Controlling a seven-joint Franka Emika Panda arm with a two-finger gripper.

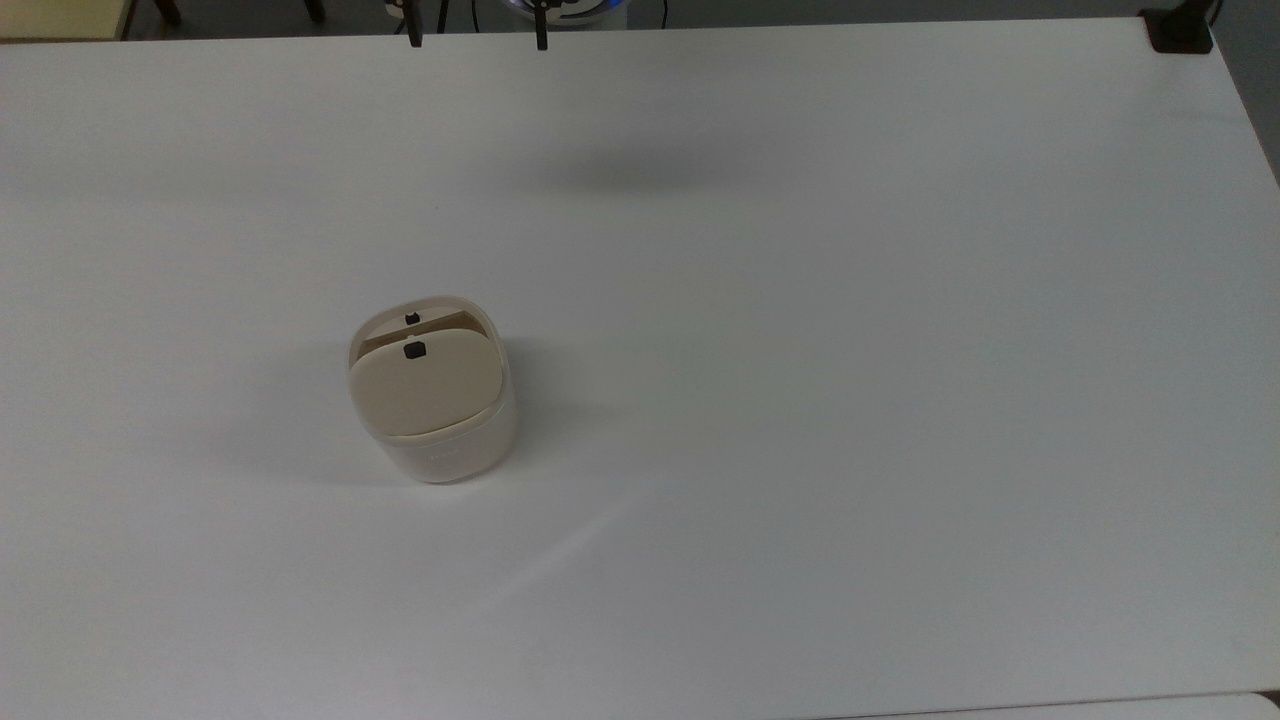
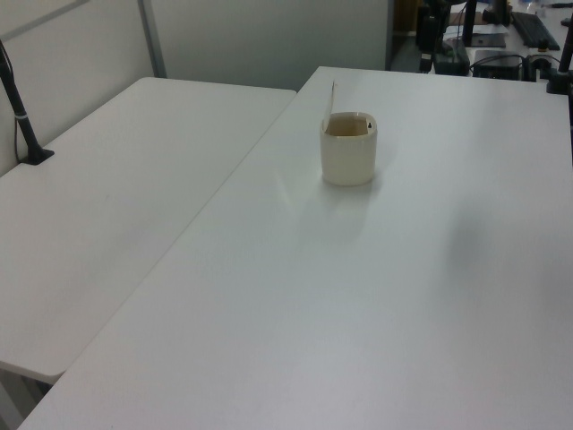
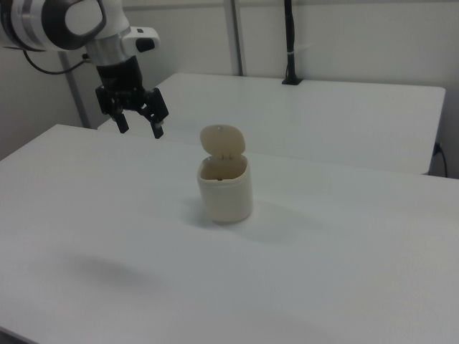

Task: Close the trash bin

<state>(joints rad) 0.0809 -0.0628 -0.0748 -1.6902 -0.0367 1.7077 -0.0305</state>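
While the gripper is hanging in the air at the right view's upper left, its two black fingers are standing spread apart with nothing between them, pointing down over the white table. Behind it the white and grey arm is reaching in from the right view's left edge. In the top view the same fingertips are poking in at the top edge, above the table's far side, well apart from the bin.

Moving rightward in the right view, the trash bin is sitting near the middle of the table, upright, with its lid standing raised almost vertically on the bin's far rim, so the mouth is gaping open. The gripper is hovering to the left of the bin and higher than the lid, not touching either.

In the top view the trash bin is resting left of the table's centre, and the beige lid is facing the camera, with a small black square button near its upper edge. A soft shadow is lying on the table farther right and above.

In the left view the trash bin is standing on the nearer white table, toward the far end, with the lid showing edge-on as a thin upright strip at its left rim. A second table is adjoining on the left view's left, carrying a black post near its left side.
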